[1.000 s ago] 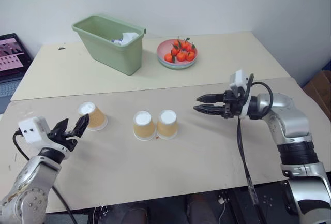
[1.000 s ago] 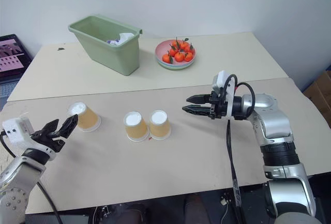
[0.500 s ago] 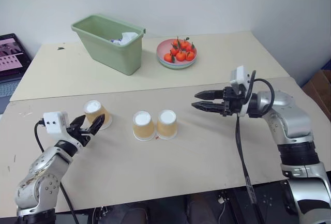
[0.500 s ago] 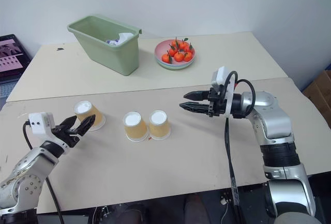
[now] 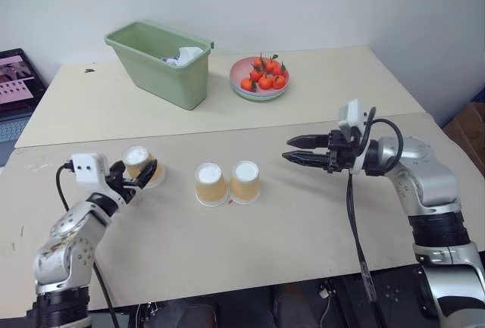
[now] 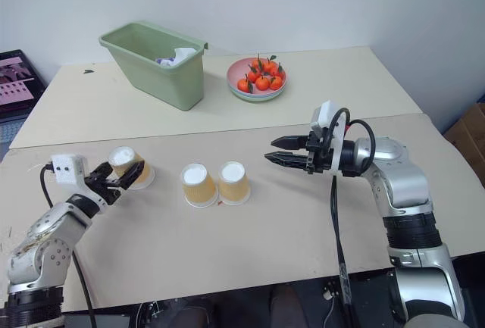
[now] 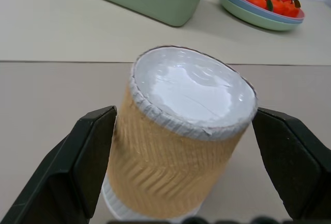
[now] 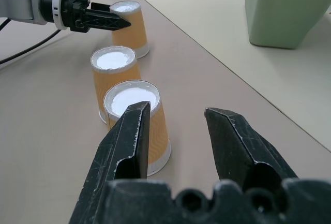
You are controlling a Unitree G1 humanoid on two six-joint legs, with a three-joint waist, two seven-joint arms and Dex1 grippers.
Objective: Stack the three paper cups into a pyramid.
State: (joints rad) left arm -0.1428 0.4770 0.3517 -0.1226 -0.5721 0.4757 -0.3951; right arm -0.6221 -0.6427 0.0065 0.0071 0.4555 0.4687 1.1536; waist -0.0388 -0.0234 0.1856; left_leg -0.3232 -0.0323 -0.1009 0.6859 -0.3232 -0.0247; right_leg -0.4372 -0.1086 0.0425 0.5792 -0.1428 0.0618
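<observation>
Paper construction governs handling here: the three paper cups are judged light, thin-walled and easily crushed, and each stands upside down on the worktop (image 5: 303, 229) with its white base uppermost. Two cups (image 5: 211, 183) (image 5: 245, 181) stand side by side and touching near the centre of the worktop, forming the bottom row of the pyramid. The third cup (image 5: 139, 166) stands apart from them at 9 o'clock. The left claw (image 5: 141, 178) is released, its two fingers (image 7: 90, 157) spread wide and flanking the third cup's ribbed tan wall on both sides; whether either finger already touches the wall cannot be confirmed. The right claw (image 5: 292, 150) hangs above the worktop at 3 o'clock of the pair, pointing toward it, fingers narrowly parted and holding nothing. A green bin (image 5: 163, 63) at 11 o'clock and a plate of oranges (image 5: 260, 78) at 1 o'clock stand well clear on the far worktop. Recommended hold: close across the mid-height of the ribbed wall, where the corrugation should resist slipping, and use light pressure only, since excess force would probably dent the wall into an oval and spoil its seating. Because the cup weighs so little, it is likely to tip or skate if one finger meets it first, and the two-cup base could scatter at a slight knock.
</observation>
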